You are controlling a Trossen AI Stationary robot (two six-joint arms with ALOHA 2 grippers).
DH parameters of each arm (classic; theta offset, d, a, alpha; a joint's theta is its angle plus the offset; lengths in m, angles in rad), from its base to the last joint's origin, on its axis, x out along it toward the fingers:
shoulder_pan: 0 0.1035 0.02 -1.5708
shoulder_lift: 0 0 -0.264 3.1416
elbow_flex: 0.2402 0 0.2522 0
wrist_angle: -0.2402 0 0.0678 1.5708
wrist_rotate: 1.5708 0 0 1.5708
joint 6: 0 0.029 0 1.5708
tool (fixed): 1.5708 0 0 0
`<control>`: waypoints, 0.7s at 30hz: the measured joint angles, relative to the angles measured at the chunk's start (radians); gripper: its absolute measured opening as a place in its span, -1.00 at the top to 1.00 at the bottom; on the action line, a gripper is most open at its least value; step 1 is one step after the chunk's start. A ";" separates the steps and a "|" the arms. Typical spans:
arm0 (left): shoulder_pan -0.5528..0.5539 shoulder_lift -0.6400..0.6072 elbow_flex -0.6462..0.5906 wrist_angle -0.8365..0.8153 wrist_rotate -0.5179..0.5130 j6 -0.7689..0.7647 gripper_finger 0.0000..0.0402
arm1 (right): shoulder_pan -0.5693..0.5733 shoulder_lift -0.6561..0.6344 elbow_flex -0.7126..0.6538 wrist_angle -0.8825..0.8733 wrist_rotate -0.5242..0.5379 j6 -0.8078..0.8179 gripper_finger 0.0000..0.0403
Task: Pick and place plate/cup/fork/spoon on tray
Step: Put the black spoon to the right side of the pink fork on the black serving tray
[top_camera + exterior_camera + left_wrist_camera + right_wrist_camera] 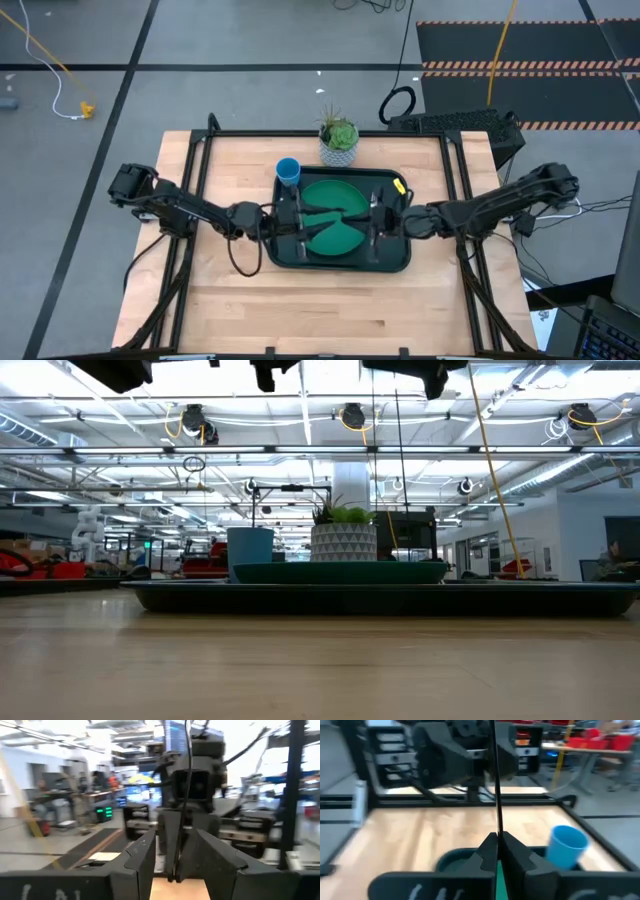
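Note:
The dark tray (395, 262) lies mid-table with the green plate (338, 228) flat on it. The blue cup (288, 171) stands upright at the tray's far left corner; I cannot tell whether it is inside the rim. My right gripper (496, 840) hovers above the tray's right part (374, 213), shut on a thin dark utensil seen edge-on, which I take for the spoon (496, 780). My left gripper (174, 839) faces it above the tray's left part (298, 215), open and holding nothing. The fork is out of view. My right gripper pinches the spoon's lower end (496, 827) between its two fingertips. The fingers come about level from the table's right side and lie across it. The spoon stands upright above the fingers, clear of the plate and tray.
A potted plant (338, 140) in a white patterned pot stands just beyond the tray's far edge. A small yellow tag hangs on my right gripper's cable. Bare wood lies in front of the tray and to either side, under the arms.

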 joint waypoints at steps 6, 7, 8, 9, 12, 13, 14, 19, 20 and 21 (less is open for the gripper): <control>0.028 0.000 0.002 -0.007 0.147 -0.081 0.29 | -0.019 -0.028 -0.052 0.046 -0.133 0.022 1.00; 0.030 0.001 0.004 -0.013 0.147 -0.087 0.29 | -0.025 -0.028 -0.061 0.068 -0.165 0.022 1.00; 0.032 0.009 0.006 -0.011 0.147 -0.087 0.29 | -0.035 -0.026 -0.071 0.094 -0.195 0.026 1.00; 0.032 0.018 0.008 -0.004 0.147 -0.084 0.29 | -0.046 -0.021 -0.079 0.123 -0.224 0.034 1.00; 0.025 0.022 0.008 -0.010 0.157 -0.058 0.29 | -0.077 -0.009 -0.107 0.185 -0.307 0.060 1.00; 0.024 0.021 0.008 -0.003 0.162 -0.057 0.29 | -0.085 -0.006 -0.113 0.201 -0.326 0.066 1.00; 0.023 0.019 0.008 -0.002 0.167 -0.058 0.29 | -0.091 -0.004 -0.118 0.215 -0.328 0.072 1.00; 0.024 0.021 0.008 -0.014 0.169 -0.059 0.29 | -0.117 -0.004 -0.140 0.229 -0.326 0.081 1.00; 0.025 0.021 0.008 -0.011 0.169 -0.059 0.29 | -0.120 -0.004 -0.144 0.233 -0.326 0.081 1.00; 0.026 0.021 0.008 -0.011 0.169 -0.059 0.29 | -0.123 -0.004 -0.149 0.244 -0.326 0.081 1.00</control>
